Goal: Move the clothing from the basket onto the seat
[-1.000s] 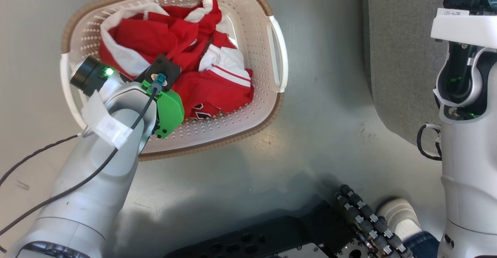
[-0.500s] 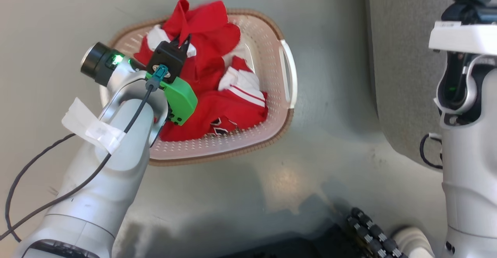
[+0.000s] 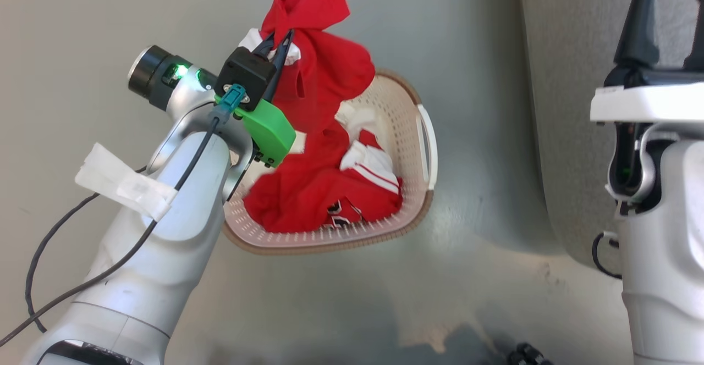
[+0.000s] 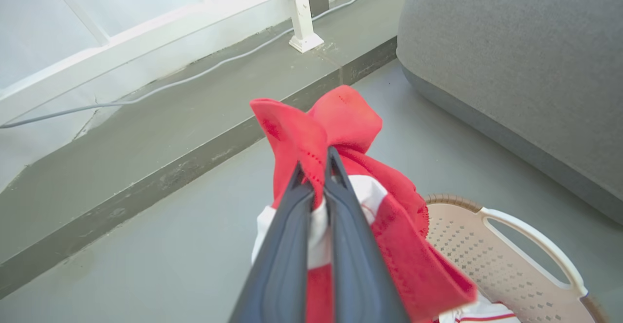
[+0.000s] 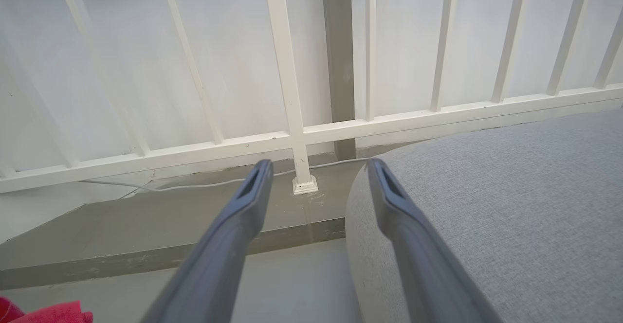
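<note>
- Now the left gripper (image 3: 281, 38) is clenched on a bunched fold of a bright red soft fabric garment (image 3: 324, 73). It holds that fold above the small cream perforated plastic laundry basket (image 3: 410, 134), and the garment's lower part hangs down into the basket.
- Pinching one gathered edge lets the cloth drape under its own weight. I judge this should help it peel away from the piece beneath.
- A second red garment (image 3: 308, 200), with white stripes and a dark emblem, lies crumpled in the near part of the basket, not gripped.
- The basket stands on the grey floor (image 3: 467, 277). The large grey fabric-upholstered seat cushion (image 3: 566, 79) lies to its right, apart from it, so the carry looks to be a rightward one.
- The right gripper (image 5: 319, 165) is spread wide and holds nothing. It is poised by the seat's far left corner, probably to stay clear of the lift.
- The count is two garments as far as I can tell, one basket, one seat and two grippers.
</note>
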Robot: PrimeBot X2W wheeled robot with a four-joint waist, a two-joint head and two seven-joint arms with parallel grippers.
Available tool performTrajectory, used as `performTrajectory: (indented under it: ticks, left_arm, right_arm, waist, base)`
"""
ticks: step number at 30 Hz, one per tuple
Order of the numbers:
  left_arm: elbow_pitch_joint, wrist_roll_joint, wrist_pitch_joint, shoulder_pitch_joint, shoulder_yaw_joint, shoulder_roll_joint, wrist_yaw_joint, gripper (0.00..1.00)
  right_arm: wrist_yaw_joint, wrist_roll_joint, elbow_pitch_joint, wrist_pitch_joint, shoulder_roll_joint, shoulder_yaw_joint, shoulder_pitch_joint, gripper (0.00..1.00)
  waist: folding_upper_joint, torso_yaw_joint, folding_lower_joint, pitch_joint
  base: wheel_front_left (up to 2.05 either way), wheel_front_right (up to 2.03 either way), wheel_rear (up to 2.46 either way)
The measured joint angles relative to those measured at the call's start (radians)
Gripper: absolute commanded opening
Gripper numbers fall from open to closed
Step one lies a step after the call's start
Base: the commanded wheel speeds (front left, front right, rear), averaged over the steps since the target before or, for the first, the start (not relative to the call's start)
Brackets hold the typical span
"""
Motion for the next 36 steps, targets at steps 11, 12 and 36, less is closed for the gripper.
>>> performTrajectory:
  ticks: [11,12,36]
  left_arm:
    - [-0.041,-0.073,-0.001,0.005,0.001,-0.005,-0.002,0.0]
    - [-0.041,-0.079,-0.001,0.008,0.001,-0.005,-0.002,0.0]
    - [-0.042,-0.197,0.043,0.101,-0.085,-0.006,-0.011,0.0]
  right_arm:
    - [0.033,-0.008,0.066,0.0,0.0,0.005,0.076,1.0]
    - [0.037,-0.009,0.072,0.0,0.0,0.007,0.083,1.0]
    - [0.098,-0.016,0.223,0.0,0.002,0.109,0.275,1.0]
  waist:
    - [0.0,0.04,0.0,-0.158]
    - [0.0,0.042,0.0,-0.172]
    - [0.0,0.056,-0.0001,-0.52]
  base:
    - [0.0,0.0,0.0]
    - [0.0,0.0,0.0]
    - [0.0,0.0,0.0]
